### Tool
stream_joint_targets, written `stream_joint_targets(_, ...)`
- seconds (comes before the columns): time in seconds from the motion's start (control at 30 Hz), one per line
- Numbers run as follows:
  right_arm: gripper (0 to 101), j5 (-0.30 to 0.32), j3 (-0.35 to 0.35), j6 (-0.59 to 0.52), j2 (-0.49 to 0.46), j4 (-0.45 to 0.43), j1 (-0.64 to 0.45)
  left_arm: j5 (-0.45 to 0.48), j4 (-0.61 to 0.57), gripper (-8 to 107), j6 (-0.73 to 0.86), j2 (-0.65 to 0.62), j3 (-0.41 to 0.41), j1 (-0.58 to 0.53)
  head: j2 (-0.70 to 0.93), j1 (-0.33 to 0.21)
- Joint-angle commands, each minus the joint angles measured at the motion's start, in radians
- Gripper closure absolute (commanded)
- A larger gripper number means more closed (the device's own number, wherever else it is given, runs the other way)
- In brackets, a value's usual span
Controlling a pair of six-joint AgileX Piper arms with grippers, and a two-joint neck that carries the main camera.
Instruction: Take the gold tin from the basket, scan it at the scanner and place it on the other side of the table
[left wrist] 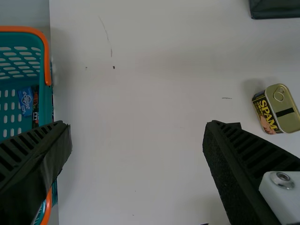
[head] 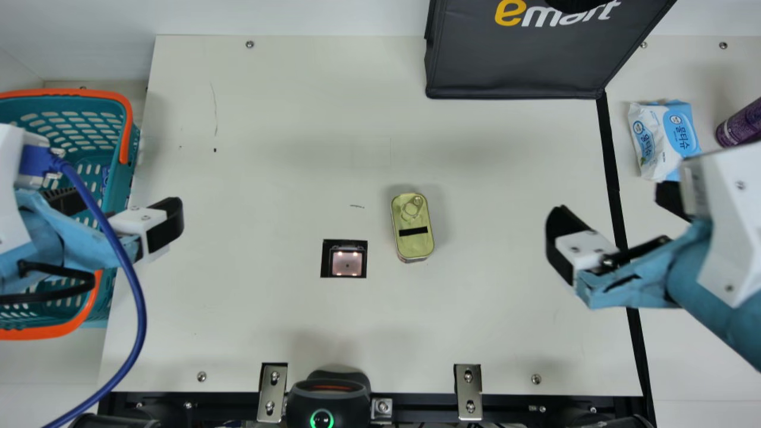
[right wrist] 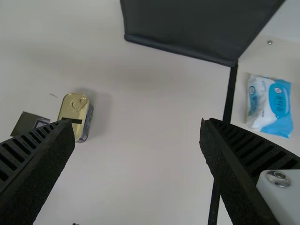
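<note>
Left arm [head: 32, 249]: at the far left, its visible part white and light blue. Left gripper [head: 122, 205] stands open; ribbed black fingers [left wrist: 35, 150] well apart in the left wrist view, one to each side. Right arm [head: 692, 261]: at the right, likewise white and light blue, slanting from near right. Right gripper [head: 612, 205] also open, its two fingers [right wrist: 40, 164] well apart, ribbed inner faces visible in the right wrist view.

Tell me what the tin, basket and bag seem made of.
The tin is probably metal, shiny gold, with a ring pull. The basket looks like smooth plastic, with thin slotted walls. The bag may be coated fabric, dull black, with a hemmed edge.
</note>
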Motion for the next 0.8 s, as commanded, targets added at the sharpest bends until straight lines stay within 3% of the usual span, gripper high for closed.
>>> stream_joint_targets(0.0,6,-0.004,-0.004,0.015,0.038,-0.008,0.056,0.000,0.000,9,0.000,0.000,0.000,0.000,0.000,-0.029)
stream_joint_targets(0.2,6,-0.032,-0.019,0.127,0.144,-0.070,0.207,0.000,0.000,9,0.000,0.000,0.000,0.000,0.000,-0.029)
stream_joint_targets(0.53,6,-0.046,-0.075,0.451,0.352,-0.217,0.469,0.000,0.000,9,0.000,0.000,0.000,0.000,0.000,-0.029)
stream_joint_targets(0.77,6,-0.042,-0.116,0.656,0.486,-0.266,0.577,0.000,0.000,9,0.000,0.000,0.000,0.000,0.000,-0.029)
